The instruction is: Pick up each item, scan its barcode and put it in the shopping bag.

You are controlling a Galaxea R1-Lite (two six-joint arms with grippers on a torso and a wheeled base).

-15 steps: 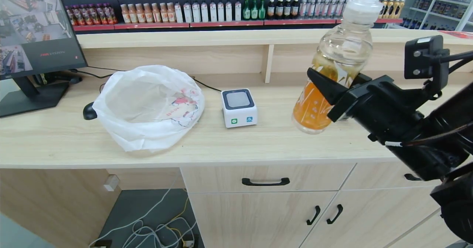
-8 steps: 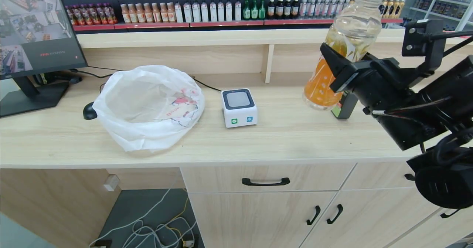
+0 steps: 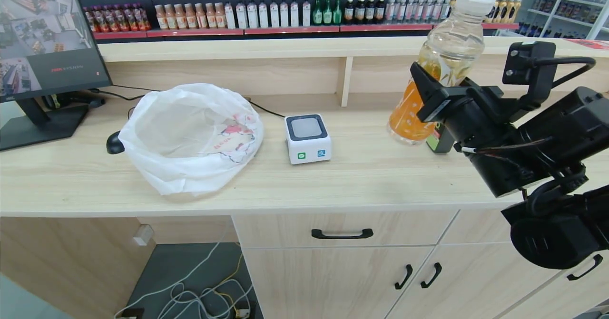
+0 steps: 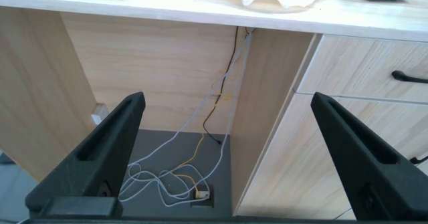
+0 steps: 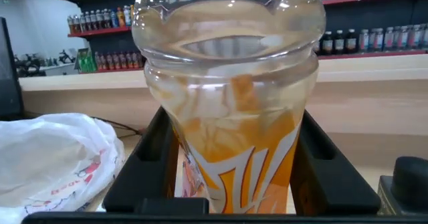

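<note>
My right claw [image 3: 428, 101] is clamped around the waist of a clear plastic bottle [image 3: 449, 48] with a white cap. Orange drink fills its lower part. The bottle hangs tilted above the right back part of the pale wooden surface [image 3: 371, 181]. A white plastic shopping bag [image 3: 190, 133] lies open-mouthed toward the left end, with a white cube scanner [image 3: 307, 138] between bag and bottle. My left claw [image 4: 227, 102] hangs spread wide before the front edge.

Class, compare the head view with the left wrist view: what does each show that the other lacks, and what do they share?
Only the head view: the right gripper shut on the orange drink bottle at the right of the counter, and the monitor. Only the left wrist view: the left gripper, open, a little above counter height before the cupboard. Both: the shopping bag, the scanner, the counter and loose cables on the floor.
</note>
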